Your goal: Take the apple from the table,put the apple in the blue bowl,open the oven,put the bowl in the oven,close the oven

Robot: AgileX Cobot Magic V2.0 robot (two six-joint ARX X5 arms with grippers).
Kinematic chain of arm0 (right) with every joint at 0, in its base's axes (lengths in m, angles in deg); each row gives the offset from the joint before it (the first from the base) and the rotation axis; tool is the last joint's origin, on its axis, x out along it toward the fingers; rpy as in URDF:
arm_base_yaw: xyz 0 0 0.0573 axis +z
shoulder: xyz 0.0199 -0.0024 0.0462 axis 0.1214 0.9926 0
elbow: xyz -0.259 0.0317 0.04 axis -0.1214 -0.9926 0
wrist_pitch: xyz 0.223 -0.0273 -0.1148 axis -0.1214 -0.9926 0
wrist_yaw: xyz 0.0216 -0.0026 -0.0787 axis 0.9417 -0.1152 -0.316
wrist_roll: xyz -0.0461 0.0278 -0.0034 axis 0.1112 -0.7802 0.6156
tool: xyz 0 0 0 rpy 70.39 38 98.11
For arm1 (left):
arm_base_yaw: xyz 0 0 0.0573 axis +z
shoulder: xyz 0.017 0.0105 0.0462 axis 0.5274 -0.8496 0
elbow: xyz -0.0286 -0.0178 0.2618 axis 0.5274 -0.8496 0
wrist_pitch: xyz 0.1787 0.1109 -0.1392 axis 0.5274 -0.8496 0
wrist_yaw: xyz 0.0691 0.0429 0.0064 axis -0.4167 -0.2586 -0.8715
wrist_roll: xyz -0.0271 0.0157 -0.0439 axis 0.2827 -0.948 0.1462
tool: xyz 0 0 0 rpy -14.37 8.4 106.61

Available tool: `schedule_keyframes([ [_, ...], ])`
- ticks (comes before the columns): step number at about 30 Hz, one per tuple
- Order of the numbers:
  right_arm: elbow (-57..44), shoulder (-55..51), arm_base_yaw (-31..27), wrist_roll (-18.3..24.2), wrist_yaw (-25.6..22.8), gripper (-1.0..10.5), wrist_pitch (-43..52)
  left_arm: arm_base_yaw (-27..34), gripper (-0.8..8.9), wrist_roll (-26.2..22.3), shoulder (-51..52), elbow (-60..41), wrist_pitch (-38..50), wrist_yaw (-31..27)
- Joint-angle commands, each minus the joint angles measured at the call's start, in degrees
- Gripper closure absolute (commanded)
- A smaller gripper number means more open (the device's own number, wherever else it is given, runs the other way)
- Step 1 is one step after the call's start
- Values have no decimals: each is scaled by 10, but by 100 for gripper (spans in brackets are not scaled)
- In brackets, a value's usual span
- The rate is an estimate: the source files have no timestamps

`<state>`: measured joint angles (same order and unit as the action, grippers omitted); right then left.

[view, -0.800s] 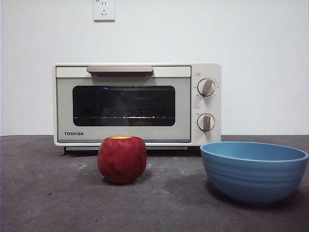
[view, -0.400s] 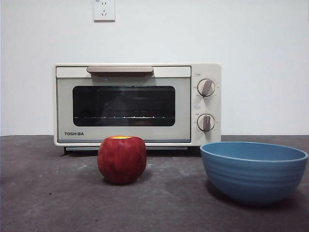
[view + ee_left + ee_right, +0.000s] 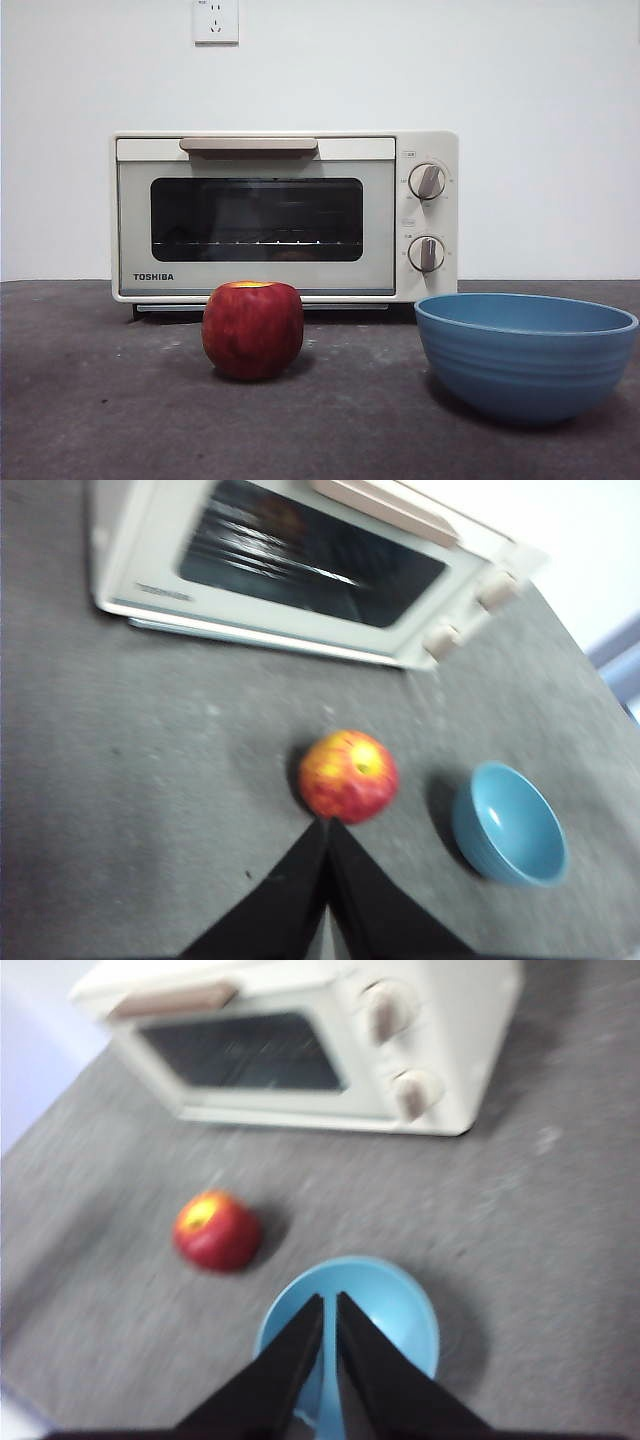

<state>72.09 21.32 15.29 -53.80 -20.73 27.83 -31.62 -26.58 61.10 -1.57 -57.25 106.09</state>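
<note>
Apple (image 3: 252, 329) sits on the table (image 3: 100, 400), open room all round; blue bowl (image 3: 525, 355) empty beside it; oven (image 3: 285, 215) door closed behind; left gripper (image 3: 327, 825) and right gripper (image 3: 330, 1300) high above, jaws together.

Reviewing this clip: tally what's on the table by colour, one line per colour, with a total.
Red: 1, the apple
Blue: 1, the bowl
Cream-white: 1, the oven
Total: 3
</note>
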Motion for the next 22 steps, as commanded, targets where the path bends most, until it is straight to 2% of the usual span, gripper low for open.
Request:
schedule_keyframes([
  [1,37,29,25,56,11,942,-32,-14,806,-42,-19,32,-29,10],
  [7,86,70,91,100,11,942,-99,-56,806,-92,-55,82,-105,11],
  [12,88,75,137,101,-2,942,-114,-74,806,-94,-61,93,-115,11],
  [18,88,77,156,101,-7,937,-108,-75,806,-94,-61,94,-118,11],
  [20,88,77,156,97,-7,877,-102,-75,806,-94,-61,94,-118,11],
  [22,88,77,156,95,-8,689,-95,-75,806,-94,-61,94,-118,11],
])
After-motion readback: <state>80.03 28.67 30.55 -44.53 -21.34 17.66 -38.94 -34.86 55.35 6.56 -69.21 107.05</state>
